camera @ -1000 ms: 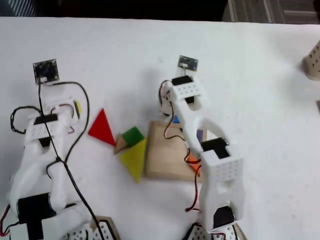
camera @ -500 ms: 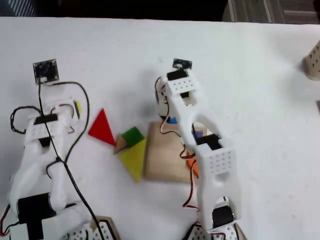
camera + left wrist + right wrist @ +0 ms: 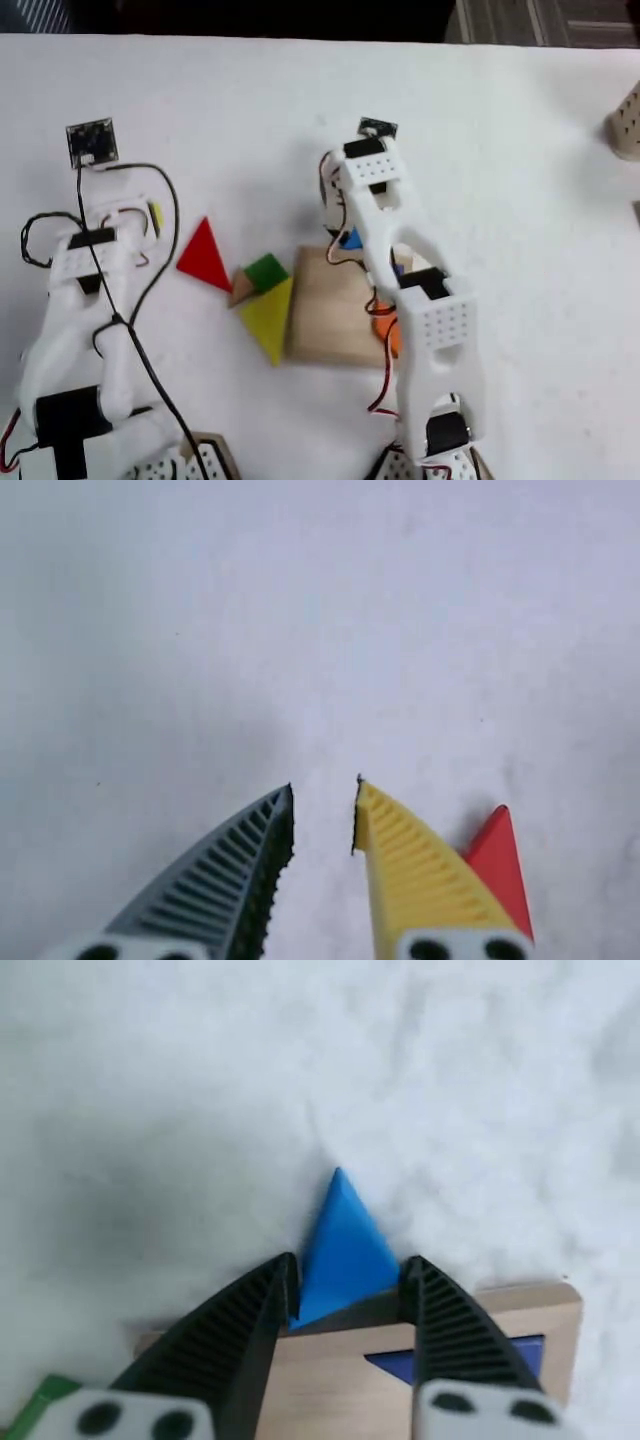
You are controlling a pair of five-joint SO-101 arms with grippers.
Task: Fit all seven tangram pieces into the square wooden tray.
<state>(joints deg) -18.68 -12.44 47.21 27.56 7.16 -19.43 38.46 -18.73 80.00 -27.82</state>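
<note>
Triangle [image 3: 343, 1250] overhangs tray [image 3: 520, 1305] edge btwn right jaws.

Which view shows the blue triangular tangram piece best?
Right wrist view: the blue triangular tangram piece fills the middle, gripped by the right gripper. High view gives just a blue sliver beside the arm; left wrist view faces the red triangular piece.
</note>
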